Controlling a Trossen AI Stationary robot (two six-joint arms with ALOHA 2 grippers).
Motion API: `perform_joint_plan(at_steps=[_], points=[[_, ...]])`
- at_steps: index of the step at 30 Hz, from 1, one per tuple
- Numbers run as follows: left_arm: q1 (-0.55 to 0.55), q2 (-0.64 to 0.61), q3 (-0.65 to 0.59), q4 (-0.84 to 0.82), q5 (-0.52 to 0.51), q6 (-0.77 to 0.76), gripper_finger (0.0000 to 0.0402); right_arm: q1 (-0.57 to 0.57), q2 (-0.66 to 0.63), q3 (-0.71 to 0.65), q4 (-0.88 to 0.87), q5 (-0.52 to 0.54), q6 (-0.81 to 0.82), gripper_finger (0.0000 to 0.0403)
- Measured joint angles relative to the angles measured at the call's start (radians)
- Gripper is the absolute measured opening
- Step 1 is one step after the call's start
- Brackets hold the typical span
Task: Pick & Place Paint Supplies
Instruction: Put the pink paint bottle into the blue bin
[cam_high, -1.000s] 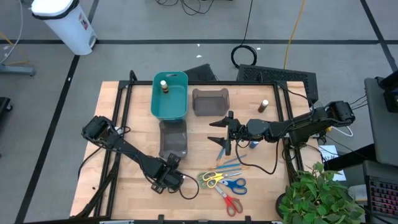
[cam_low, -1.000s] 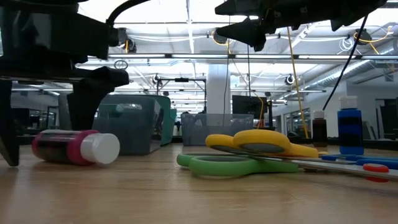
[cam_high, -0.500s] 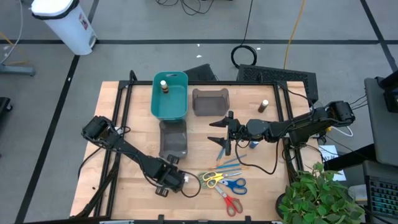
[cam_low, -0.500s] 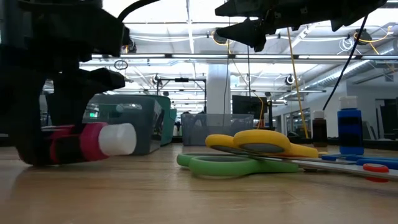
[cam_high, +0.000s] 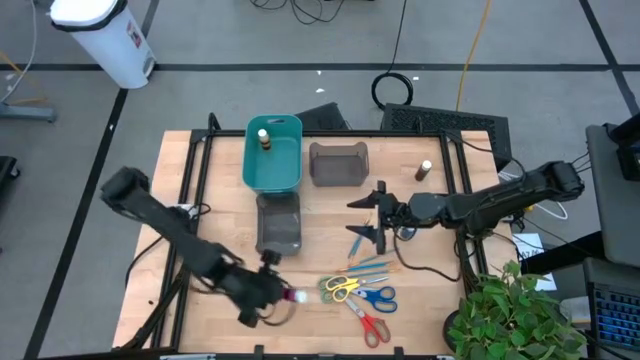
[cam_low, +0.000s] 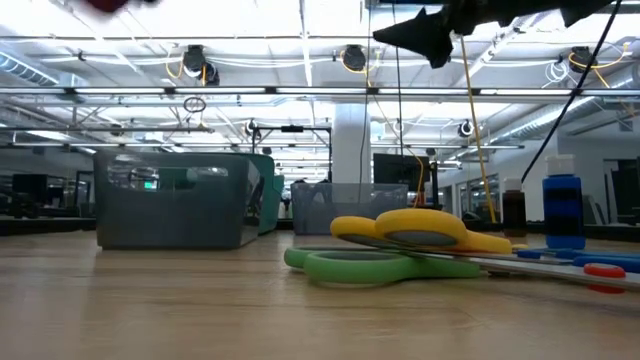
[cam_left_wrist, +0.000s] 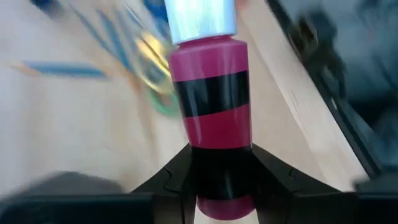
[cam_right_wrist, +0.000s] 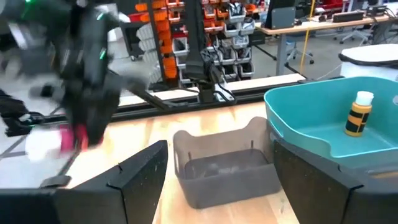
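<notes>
A wooden table (cam_high: 215, 190) stands on a grey floor in a workshop lit by strip lights, with a potted plant (cam_high: 505, 315) at its near right corner. At the back sit a teal bin (cam_high: 272, 155) with a brown bottle (cam_high: 264, 137) standing in it, a grey bin (cam_high: 338, 163) beside it and a second grey bin (cam_high: 279, 222) in front of the teal one. Another brown bottle (cam_high: 424, 171) stands alone toward the right.

The left gripper (cam_high: 268, 294) is near the front edge, clamped on a pink bottle (cam_left_wrist: 212, 99) around its lower body, white cap pointing away from the fingers. In the low view nothing of the bottle rests on the wood, so it looks lifted clear. Just right of it lie the scissors (cam_high: 358, 296), green-yellow, blue and red, with brushes (cam_high: 368, 266) behind them and a blue bottle (cam_low: 562, 211) farther right.

The right gripper (cam_high: 378, 213) hangs over the middle of the table, jaws spread wide and empty, facing the bins.

Judged from this, the pick is done and the carry is in hand. The next move calls for swinging the pink bottle back over a bin, most likely the teal one that already holds a bottle, and letting go only once it is above the opening, low enough not to bounce
</notes>
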Motion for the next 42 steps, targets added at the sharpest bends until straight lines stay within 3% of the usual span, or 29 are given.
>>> perform_joint_plan(at_steps=[5,9,13,16,18,21,24,31,35,42], points=[[-0.037,-0.221,-0.206,0.235,-0.223,0.094,0.0114,0.022,-0.009,0.000,-0.015,-0.001,0.000,0.0279],[0.001,-0.404,-0.476,0.569,-0.276,0.201,0.0114,0.024,-0.009,0.000,-0.015,0.000,0.000,0.0279],[0.119,-0.527,-0.781,1.075,-0.220,0.299,0.0114,0.024,-0.009,0.000,-0.014,0.000,0.000,0.0279],[0.229,-0.536,-0.936,1.515,-0.056,0.319,0.0114,0.023,-0.009,0.000,-0.014,0.009,-0.002,0.0279],[0.289,-0.513,-0.991,1.703,0.057,0.320,0.0112,0.023,-0.009,0.000,-0.013,0.030,-0.009,0.0279],[0.337,-0.461,-0.992,1.793,0.148,0.300,0.0111,0.022,0.007,0.000,0.015,0.030,-0.028,0.0279],[0.345,-0.406,-0.941,1.784,0.168,0.291,0.0111,0.022,0.045,0.000,0.103,0.027,-0.058,0.0279],[0.344,-0.202,-0.794,1.768,0.167,0.365,0.0111,0.022,0.175,0.000,0.318,-0.004,-0.159,0.0279],[0.350,-0.080,-0.723,1.767,0.101,0.413,0.0111,0.024,0.236,0.000,0.404,-0.034,-0.159,0.0279],[0.379,0.075,-0.616,1.767,0.098,0.417,0.0111,0.023,0.319,0.000,0.537,-0.057,-0.160,0.0279]])
